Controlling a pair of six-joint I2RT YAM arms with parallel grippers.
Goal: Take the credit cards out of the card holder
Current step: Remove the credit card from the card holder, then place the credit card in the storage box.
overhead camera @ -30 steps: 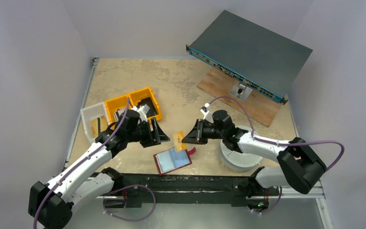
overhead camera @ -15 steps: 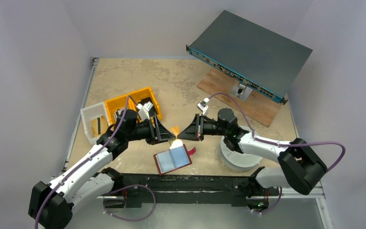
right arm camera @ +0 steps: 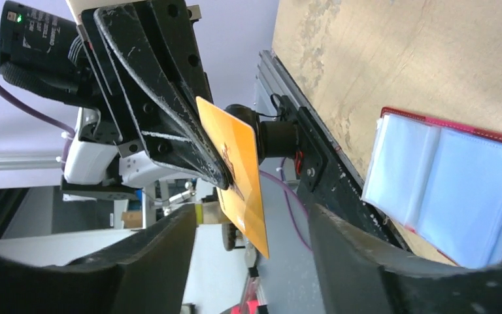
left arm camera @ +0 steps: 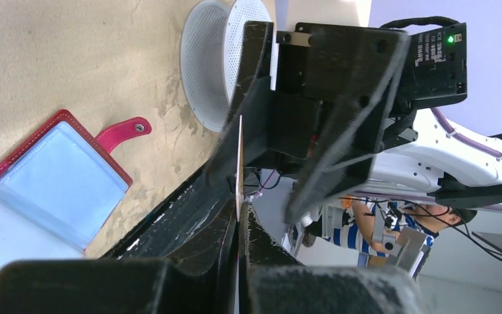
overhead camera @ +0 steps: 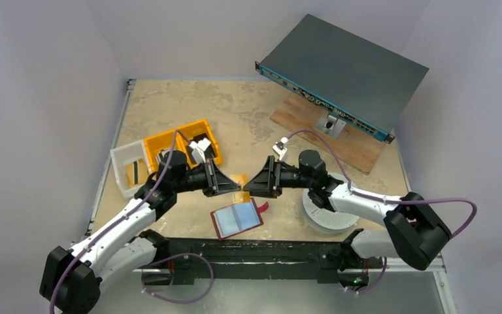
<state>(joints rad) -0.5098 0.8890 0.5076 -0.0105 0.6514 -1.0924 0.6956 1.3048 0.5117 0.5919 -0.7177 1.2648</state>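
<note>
A golden-yellow credit card (overhead camera: 239,178) hangs above the table between my two grippers. My left gripper (overhead camera: 233,186) is shut on it; in the left wrist view the card (left arm camera: 238,157) shows edge-on, pinched at the left gripper's (left arm camera: 241,221) tips. My right gripper (overhead camera: 249,185) faces it with jaws open, and the card (right arm camera: 235,163) hangs free between its fingers (right arm camera: 170,235) without touching them. The card holder (overhead camera: 237,219) lies open on the table below, dark red with pale blue-grey sleeves (right arm camera: 444,196) and its snap tab (left arm camera: 123,133) out to the side.
Yellow bins (overhead camera: 183,144) and a white bin (overhead camera: 127,163) stand behind the left arm. A white round perforated disc (overhead camera: 327,214) lies under the right arm. A grey metal box (overhead camera: 343,72) rests on a wooden board (overhead camera: 346,147) at the back right.
The left gripper moved in and shut on the yellow card. The right gripper, which held the card before, has opened and let it go.
</note>
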